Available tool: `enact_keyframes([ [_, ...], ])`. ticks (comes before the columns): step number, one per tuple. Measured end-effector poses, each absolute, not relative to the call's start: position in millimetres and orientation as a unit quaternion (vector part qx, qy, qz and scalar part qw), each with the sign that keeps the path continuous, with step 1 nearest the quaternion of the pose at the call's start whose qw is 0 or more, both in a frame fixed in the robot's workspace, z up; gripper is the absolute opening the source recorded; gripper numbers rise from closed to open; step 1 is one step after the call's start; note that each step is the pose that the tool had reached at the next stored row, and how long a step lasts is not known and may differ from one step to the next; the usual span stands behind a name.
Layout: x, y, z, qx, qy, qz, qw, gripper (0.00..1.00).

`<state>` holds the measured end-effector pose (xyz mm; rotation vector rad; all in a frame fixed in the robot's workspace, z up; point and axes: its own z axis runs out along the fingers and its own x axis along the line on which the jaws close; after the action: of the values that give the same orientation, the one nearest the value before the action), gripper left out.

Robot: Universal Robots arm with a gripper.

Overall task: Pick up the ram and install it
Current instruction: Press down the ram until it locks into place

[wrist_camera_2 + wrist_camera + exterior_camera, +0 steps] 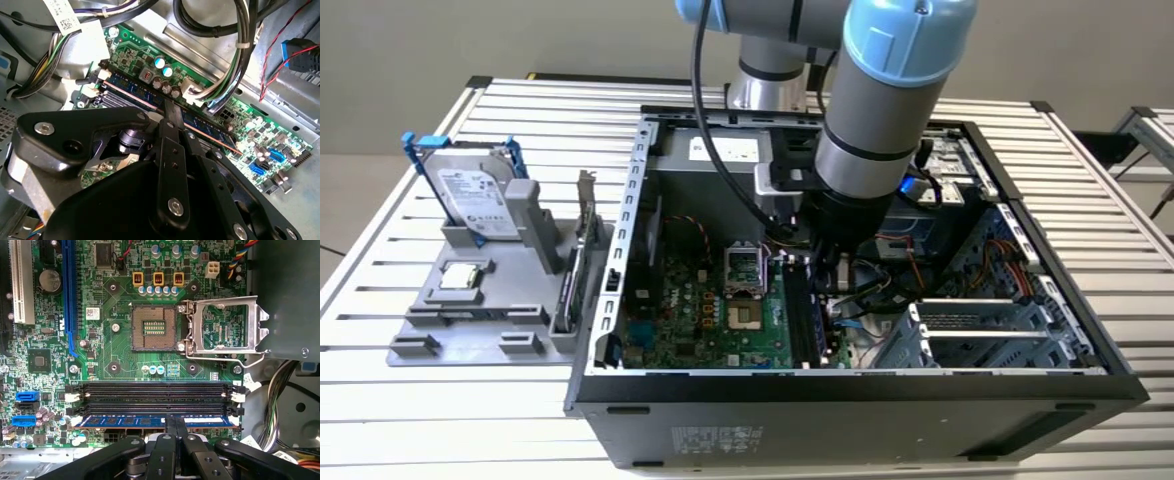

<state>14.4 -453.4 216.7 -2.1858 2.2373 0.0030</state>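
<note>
**RAM stick held over the memory slots inside the open computer case**

The black two-fingered gripper (175, 427) reaches down into the open black computer tower case (854, 385), which lies on its side on the slatted metal worktop (400, 400). Its fingers are drawn nearly together and pinch the long, thin, dark blue-green RAM stick (125, 421) around the middle of its length. In the first wrist view the stick lies lengthwise along the memory slot nearest the gripper, parallel to the three empty black memory slots (155, 388) beside it; whether it is fully seated cannot be told. In the second wrist view the same stick (210, 127) runs slantwise across the green motherboard (250, 120), with one black finger (171, 117) pressed against its side.

The square silver CPU socket (152, 327) sits open further along the board, its metal retention frame (222, 327) flipped up.

Near the worktop's edge on the exterior view's left stands a grey parts holder (467, 310) carrying a boxy silver hard drive in a blue frame (467, 190).
</note>
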Motion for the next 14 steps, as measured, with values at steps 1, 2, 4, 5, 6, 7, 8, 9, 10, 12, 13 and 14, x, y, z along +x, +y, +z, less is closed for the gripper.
enact_keyframes([
  [1, 14.4, -453.4, 216.7, -0.699, 0.715, 0.001, 0.007, 0.00],
  [2, 14.4, -453.4, 216.7, -0.699, 0.715, 0.001, 0.007, 0.00],
  [4, 14.4, -453.4, 216.7, -0.699, 0.715, 0.001, 0.007, 0.00],
  [5, 14.4, -453.4, 216.7, -0.699, 0.715, 0.001, 0.007, 0.00],
  [6, 14.4, -453.4, 216.7, -0.699, 0.715, 0.001, 0.007, 0.00],
  [7, 14.4, -453.4, 216.7, -0.699, 0.715, 0.001, 0.007, 0.00],
  [8, 14.4, -453.4, 216.7, -0.699, 0.715, 0.001, 0.007, 0.00],
  [9, 14.4, -453.4, 216.7, -0.699, 0.715, 0.001, 0.007, 0.00],
  [10, 14.4, -453.4, 216.7, -0.699, 0.715, 0.001, 0.007, 0.00],
  [12, 14.4, -453.4, 216.7, -0.699, 0.715, 0.001, 0.007, 0.00],
  [13, 14.4, -453.4, 216.7, -0.699, 0.715, 0.001, 0.007, 0.00],
  [14, 14.4, -453.4, 216.7, -0.699, 0.715, 0.001, 0.007, 0.00],
])
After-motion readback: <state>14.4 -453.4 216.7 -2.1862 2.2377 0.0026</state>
